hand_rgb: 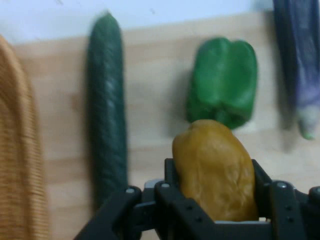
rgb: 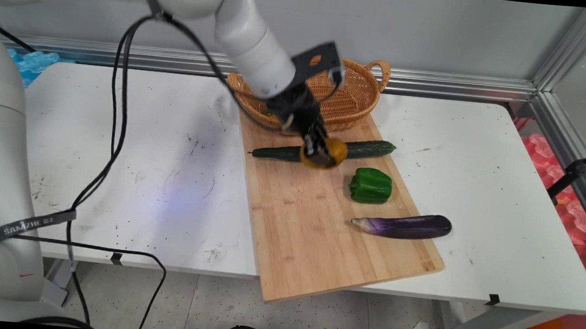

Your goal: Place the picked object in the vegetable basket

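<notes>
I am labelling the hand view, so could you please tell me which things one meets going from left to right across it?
Basket → cucumber → green pepper → eggplant. I left out the yellow-brown item held in the end effector, since it overlaps the pepper's span.

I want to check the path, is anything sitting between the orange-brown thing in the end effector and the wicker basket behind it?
Nothing visible. The end effector holds the orange-brown item above the cucumber, just in front of the basket.
</notes>
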